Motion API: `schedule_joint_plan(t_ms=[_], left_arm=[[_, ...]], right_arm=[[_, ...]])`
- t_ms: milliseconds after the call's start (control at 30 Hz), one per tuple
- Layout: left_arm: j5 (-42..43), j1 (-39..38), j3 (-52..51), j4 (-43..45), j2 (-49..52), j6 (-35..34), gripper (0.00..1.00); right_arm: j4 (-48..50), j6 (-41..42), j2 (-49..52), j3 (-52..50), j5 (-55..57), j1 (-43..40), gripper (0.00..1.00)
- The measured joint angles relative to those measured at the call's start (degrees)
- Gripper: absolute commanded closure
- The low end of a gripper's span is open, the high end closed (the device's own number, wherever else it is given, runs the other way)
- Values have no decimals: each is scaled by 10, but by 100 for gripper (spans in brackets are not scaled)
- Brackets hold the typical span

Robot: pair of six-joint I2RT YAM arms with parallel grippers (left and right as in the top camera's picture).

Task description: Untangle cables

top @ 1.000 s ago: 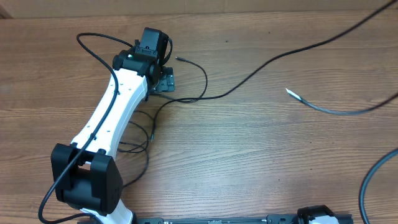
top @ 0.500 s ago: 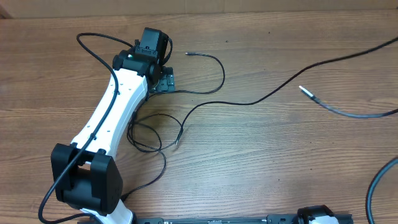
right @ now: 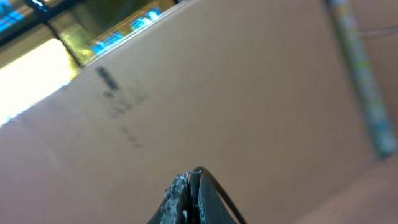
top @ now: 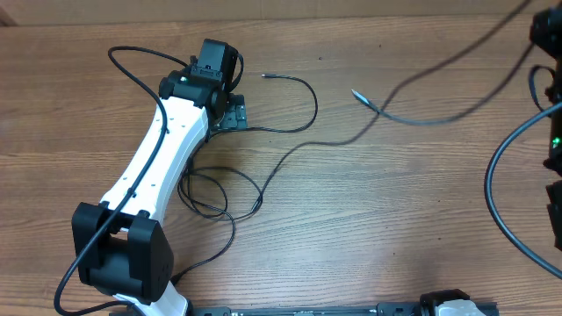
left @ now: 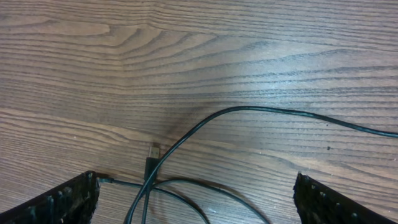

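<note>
Several thin black cables lie tangled on the wooden table. One with a small plug tip [top: 265,77] loops round to my left gripper [top: 232,114]. Another [top: 279,163] ends in a tip near a loop [top: 207,190] beside the left arm. A blurred, lifted cable [top: 413,120] with a silvery tip runs toward the top right. In the left wrist view my left gripper [left: 196,200] is open wide, with crossing cables [left: 249,111] and a plug [left: 153,152] lying between its fingers. My right gripper [right: 194,177] is shut on a thin cable [right: 214,185] and held up off the table.
The white left arm [top: 158,158] stretches from the front left. The dark right arm [top: 551,88] and its thick cable [top: 497,193] are at the right edge. A cardboard wall [right: 236,81] fills the right wrist view.
The right arm has come into view at the right edge. The cable it holds has lifted and swung, its silvery tip moving left and back. The left arm has not moved.
</note>
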Motion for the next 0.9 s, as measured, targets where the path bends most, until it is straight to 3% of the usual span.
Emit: schedule_joint_plan(t_ms=[233, 400, 700, 900], left_arm=[[0, 0, 0, 0, 0, 0, 1], [0, 0, 0, 0, 0, 0, 0], [0, 0, 0, 0, 0, 0, 1], [0, 0, 0, 0, 0, 0, 0]], right_arm=[[108, 68, 0, 0, -60, 0, 96], [179, 66, -1, 0, -76, 0, 96], [255, -136, -2, 0, -51, 0, 96], [302, -347, 21, 0, 66, -1, 96]])
